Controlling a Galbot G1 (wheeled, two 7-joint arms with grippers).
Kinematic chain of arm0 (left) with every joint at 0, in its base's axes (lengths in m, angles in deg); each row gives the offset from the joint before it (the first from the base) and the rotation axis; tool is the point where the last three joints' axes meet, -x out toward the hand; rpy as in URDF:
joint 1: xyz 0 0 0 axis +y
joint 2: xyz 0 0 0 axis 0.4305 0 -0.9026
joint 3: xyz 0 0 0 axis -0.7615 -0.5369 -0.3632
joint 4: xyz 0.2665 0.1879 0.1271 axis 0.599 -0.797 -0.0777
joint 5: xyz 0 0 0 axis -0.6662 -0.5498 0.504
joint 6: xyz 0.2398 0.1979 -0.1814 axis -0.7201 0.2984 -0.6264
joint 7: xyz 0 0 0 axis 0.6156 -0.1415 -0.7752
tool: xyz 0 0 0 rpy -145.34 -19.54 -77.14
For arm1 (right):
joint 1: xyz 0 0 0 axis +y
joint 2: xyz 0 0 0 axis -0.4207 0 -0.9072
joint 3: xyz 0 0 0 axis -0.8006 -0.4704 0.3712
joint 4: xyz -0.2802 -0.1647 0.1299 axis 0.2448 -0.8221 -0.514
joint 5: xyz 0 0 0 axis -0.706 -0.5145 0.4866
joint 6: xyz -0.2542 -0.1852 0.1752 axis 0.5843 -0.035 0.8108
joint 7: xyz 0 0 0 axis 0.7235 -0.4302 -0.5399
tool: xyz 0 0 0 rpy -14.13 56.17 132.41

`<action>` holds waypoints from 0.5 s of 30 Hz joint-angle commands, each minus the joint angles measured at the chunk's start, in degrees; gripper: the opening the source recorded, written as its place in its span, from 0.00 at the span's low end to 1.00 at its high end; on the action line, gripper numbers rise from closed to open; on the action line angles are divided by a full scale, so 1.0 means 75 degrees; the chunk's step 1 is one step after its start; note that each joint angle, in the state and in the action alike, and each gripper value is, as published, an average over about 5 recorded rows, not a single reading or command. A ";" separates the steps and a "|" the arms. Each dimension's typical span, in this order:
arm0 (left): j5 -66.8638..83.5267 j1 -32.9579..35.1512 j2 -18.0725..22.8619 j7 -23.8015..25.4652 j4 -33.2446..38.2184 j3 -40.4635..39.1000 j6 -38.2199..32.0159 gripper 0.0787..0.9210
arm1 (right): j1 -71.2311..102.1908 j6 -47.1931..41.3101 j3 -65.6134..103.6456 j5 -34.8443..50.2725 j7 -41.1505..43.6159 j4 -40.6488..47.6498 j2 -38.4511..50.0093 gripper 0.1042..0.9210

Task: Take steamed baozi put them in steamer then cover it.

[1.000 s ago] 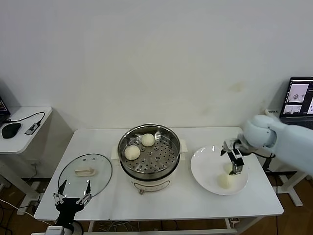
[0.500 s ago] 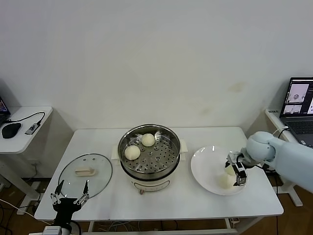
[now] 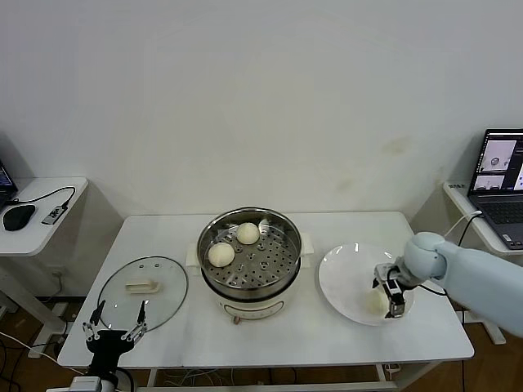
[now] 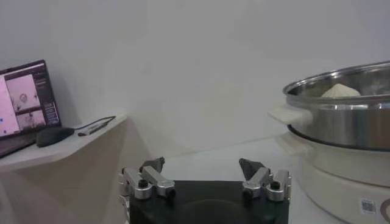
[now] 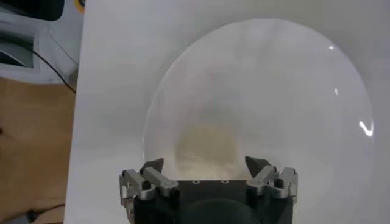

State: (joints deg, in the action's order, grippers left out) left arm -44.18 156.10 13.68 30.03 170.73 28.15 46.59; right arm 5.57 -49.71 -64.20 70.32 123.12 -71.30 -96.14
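Note:
The steel steamer [image 3: 261,273] stands mid-table on its white base, with two steamed baozi [image 3: 221,254] [image 3: 248,233] on its perforated tray. On the white plate [image 3: 343,278] to the right lies another baozi [image 3: 374,301], partly hidden by my right gripper [image 3: 387,296]. In the right wrist view that baozi [image 5: 204,146] sits between the spread fingers of the right gripper [image 5: 206,165], open, with a gap on each side. My left gripper [image 3: 114,331] waits open at the table's front left edge. It is also seen open in its own view [image 4: 203,165], facing the wall, with the steamer [image 4: 347,115] off to the right.
The glass lid [image 3: 143,286] with its cream handle lies flat on the table left of the steamer, just behind the left gripper. A side desk [image 3: 37,216] with a mouse is at far left, and a laptop [image 3: 498,163] at far right.
My right arm has come down and drawn nearer, bringing its open gripper low over the plate and around the baozi. The left gripper has stayed put.

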 commanded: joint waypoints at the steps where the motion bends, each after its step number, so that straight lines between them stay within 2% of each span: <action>1: 0.0003 -0.0009 0.0014 0.0007 -0.0017 -0.0004 -0.0003 0.88 | 0.0292 0.0034 0.0185 -0.0134 -0.0073 0.0344 -0.0283 0.85; 15: -0.0010 -0.0043 0.0026 0.0005 -0.0010 -0.0035 0.0010 0.88 | -0.0160 0.0051 0.0136 -0.0058 0.0045 0.0192 -0.0156 0.60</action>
State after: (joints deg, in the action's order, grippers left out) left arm -44.20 155.83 13.88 30.08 170.78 27.93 46.63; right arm 6.09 -49.39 -63.14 69.69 123.15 -69.91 -97.33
